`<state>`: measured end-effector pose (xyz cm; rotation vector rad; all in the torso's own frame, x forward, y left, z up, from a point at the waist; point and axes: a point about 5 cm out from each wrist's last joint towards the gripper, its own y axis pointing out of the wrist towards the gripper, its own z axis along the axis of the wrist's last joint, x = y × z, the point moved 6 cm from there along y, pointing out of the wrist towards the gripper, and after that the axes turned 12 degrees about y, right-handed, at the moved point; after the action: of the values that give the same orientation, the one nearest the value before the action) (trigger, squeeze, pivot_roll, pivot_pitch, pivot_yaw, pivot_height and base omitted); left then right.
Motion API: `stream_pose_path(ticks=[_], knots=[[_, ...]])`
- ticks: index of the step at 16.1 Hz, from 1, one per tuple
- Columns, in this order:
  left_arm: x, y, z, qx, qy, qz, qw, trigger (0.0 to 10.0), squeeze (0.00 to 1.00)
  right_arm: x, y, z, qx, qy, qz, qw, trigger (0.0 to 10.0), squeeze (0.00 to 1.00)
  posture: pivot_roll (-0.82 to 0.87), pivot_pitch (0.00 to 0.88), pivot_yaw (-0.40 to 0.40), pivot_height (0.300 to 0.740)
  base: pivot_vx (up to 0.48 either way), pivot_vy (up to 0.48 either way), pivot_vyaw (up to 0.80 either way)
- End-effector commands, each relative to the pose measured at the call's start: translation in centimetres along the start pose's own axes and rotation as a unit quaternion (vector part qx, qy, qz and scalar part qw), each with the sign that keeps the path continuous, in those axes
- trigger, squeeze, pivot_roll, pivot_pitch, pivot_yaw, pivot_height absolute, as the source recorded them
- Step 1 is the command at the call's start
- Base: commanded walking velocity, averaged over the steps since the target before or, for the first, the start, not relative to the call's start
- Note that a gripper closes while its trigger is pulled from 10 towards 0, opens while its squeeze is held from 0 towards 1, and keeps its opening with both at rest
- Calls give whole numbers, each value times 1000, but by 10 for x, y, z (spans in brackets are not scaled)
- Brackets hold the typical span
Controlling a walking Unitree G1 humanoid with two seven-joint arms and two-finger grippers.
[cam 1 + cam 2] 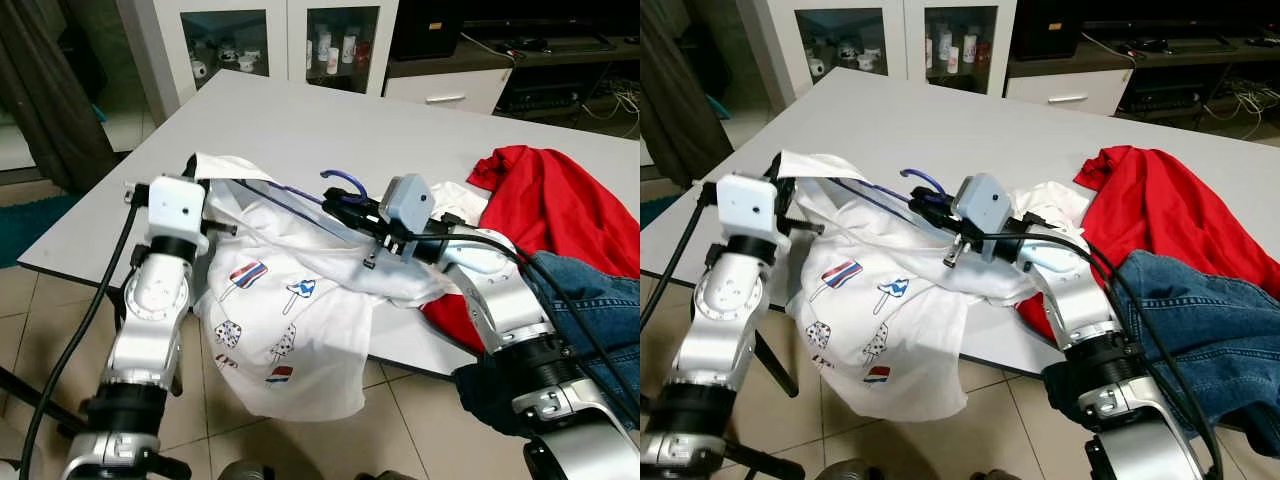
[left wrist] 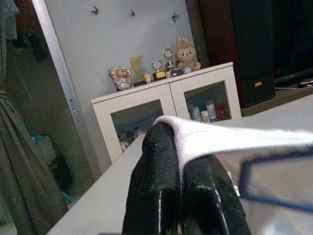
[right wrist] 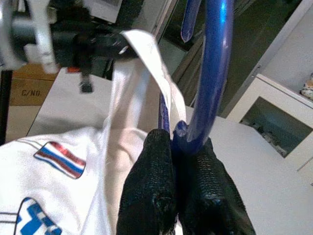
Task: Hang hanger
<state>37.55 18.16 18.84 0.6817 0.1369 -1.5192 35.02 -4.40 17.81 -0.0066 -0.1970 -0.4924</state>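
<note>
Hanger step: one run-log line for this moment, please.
left pincer: shut on shirt | right pincer: shut on hanger | table: shirt draped over edge

A blue hanger [image 1: 343, 181] is held up partly inside a white shirt [image 1: 290, 310] printed with red-and-blue popsicles; red cloth [image 1: 560, 205] and blue jeans [image 1: 600, 320] at three o'clock on the grey counter [image 1: 300, 125].

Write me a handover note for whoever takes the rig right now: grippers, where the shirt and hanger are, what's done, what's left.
Left gripper: shut on the white shirt's collar edge, holding it up over the table's near corner.
Right gripper: shut on the blue hanger at the base of its hook; hanger arm runs inside the shirt.
Shirt drapes off the table edge. Red garment and jeans lie at right.
Done: hanger partly threaded.
Left: seat the shirt, then hang it; no rail seen.
</note>
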Motion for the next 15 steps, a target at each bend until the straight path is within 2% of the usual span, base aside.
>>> stream_pose_path(ticks=[1, 3, 5, 7, 9, 13, 15], knots=[[-3, 4, 3, 8, 4, -1, 1000, 0, 0, -3, -4, 0, -4, -7, 9, 1000, 0, 0, 52, 0, -22, 740, 0, 0, 0], [-8, 5, 3, 9, 10, 1, 1000, 0, 0, -8, -11, 2, -2, -4, 28, 1000, 0, 0, 56, 0, -19, 740, 0, 0, 0], [-12, 4, 1, 7, 14, 2, 1000, 0, 0, -7, -23, 13, 18, -7, 38, 999, 0, 0, 56, 0, -14, 740, 0, 0, 0], [-6, -2, -4, -2, 8, -2, 1000, 0, 0, 0, -34, 27, 41, 3, 40, 998, 0, 0, 54, 0, -9, 740, 0, 0, 0], [3, -6, -6, -6, 1, -10, 1000, 0, 0, -2, -43, 32, 41, 4, 59, 997, 0, 0, 53, 0, -5, 740, 0, 0, 0], [10, -7, -4, -5, -5, -16, 1000, 0, 0, -1, -44, 45, 66, 15, 72, 995, 0, 0, 58, 0, -8, 740, 0, 0, 0], [10, -8, -5, -6, -5, -17, 1000, 0, 0, -4, -49, 39, 55, 28, 86, 994, 0, 0, 64, 0, -8, 740, 0, 0, 0]])
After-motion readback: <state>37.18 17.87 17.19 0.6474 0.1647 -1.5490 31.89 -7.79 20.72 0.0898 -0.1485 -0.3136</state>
